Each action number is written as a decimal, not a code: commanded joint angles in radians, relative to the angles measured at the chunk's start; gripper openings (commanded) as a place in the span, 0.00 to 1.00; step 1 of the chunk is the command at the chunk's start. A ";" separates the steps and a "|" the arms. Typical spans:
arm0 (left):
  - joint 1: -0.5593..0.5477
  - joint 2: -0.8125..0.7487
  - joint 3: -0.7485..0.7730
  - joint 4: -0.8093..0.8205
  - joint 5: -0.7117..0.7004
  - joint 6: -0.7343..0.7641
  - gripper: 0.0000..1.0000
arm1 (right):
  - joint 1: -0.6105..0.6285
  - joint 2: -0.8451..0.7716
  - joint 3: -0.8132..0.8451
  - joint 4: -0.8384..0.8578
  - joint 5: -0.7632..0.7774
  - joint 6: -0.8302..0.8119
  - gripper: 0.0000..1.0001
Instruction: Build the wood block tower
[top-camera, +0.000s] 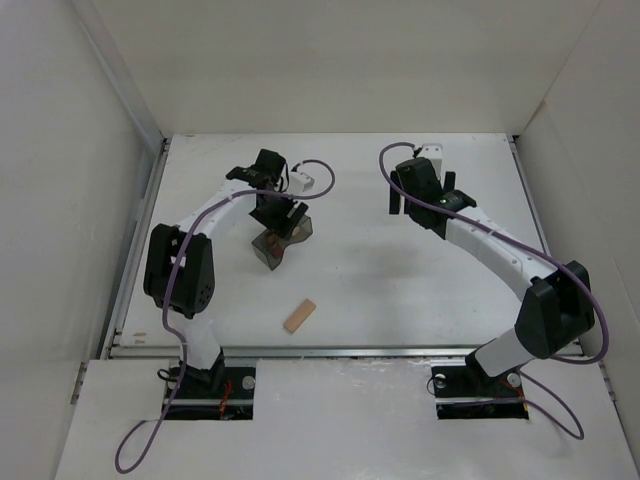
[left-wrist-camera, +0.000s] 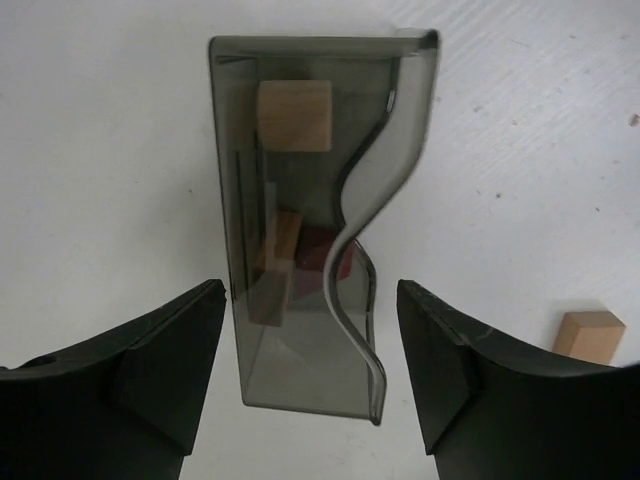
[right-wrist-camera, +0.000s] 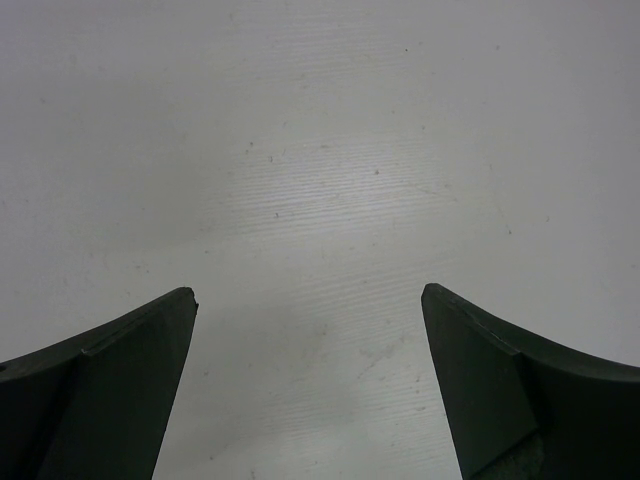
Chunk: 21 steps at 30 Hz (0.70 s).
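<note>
A dark see-through bin (left-wrist-camera: 300, 370) lies on the white table, also seen from above (top-camera: 281, 243). Inside it show a pale tan cube (left-wrist-camera: 295, 115), small tan pieces (left-wrist-camera: 272, 275) and a dark red-brown cube (left-wrist-camera: 318, 248). My left gripper (left-wrist-camera: 310, 285) hangs open over the bin's near end, one finger on each side, with a gap to both walls. A tan plank (top-camera: 299, 316) lies flat nearer the table's front. My right gripper (right-wrist-camera: 308, 290) is open over bare table, holding nothing.
White walls (top-camera: 110, 90) enclose the table on the left, back and right. The right arm (top-camera: 500, 255) stretches from its base toward the back middle. A metal rail (top-camera: 330, 350) runs along the table's front edge.
</note>
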 joint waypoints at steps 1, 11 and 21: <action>0.023 0.016 0.026 0.022 -0.037 -0.022 0.66 | 0.011 -0.039 -0.006 -0.001 0.011 -0.010 1.00; 0.023 0.038 0.025 0.041 -0.015 -0.022 0.40 | 0.011 -0.039 -0.006 -0.001 0.021 -0.010 1.00; 0.023 0.027 0.016 0.041 -0.031 -0.085 0.00 | 0.020 -0.030 -0.006 -0.001 0.030 -0.010 1.00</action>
